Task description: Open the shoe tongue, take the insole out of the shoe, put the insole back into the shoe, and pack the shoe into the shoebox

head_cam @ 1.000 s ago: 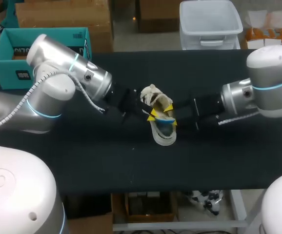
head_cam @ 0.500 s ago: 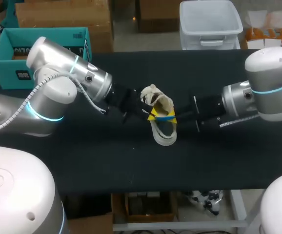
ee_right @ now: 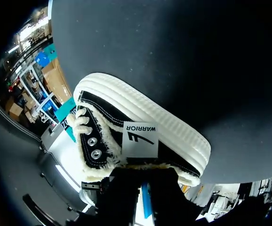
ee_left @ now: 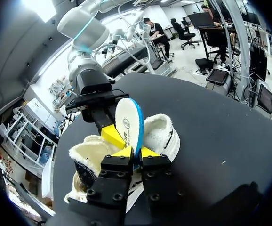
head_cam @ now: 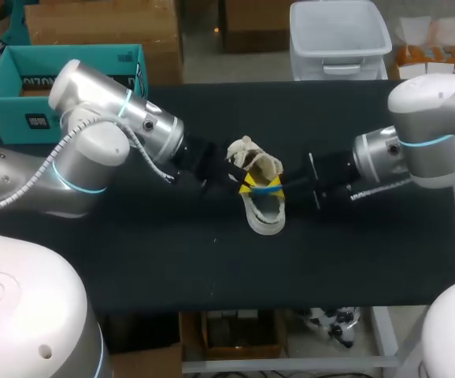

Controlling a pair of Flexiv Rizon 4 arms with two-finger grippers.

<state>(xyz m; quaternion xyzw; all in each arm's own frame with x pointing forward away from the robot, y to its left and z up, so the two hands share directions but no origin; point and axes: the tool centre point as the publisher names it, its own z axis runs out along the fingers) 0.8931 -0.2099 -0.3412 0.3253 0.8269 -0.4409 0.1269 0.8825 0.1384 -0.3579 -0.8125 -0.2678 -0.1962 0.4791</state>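
A black shoe (head_cam: 263, 211) with white fleece lining and a white sole lies at the table's middle. Over its opening a white insole with a blue edge (head_cam: 267, 189) stands on edge. My left gripper (head_cam: 242, 183) comes in from the left and my right gripper (head_cam: 279, 189) from the right, and both are shut on it. In the left wrist view the insole (ee_left: 128, 123) rises from between my own yellow tips (ee_left: 136, 152), with the right gripper's fingertip (ee_left: 111, 135) pressed on its side. In the right wrist view the shoe (ee_right: 140, 136) lies just ahead of my right gripper (ee_right: 144, 197). The teal shoebox (head_cam: 15, 79) sits far left.
The black tabletop (head_cam: 172, 260) spreads wide in front of the shoe and to both sides. Both forearms lie low over the table, one on each side of the shoe.
My right gripper has shut on the insole, after standing open a second ago. The insole still stands at about the same height over the shoe. My left arm has barely shifted.
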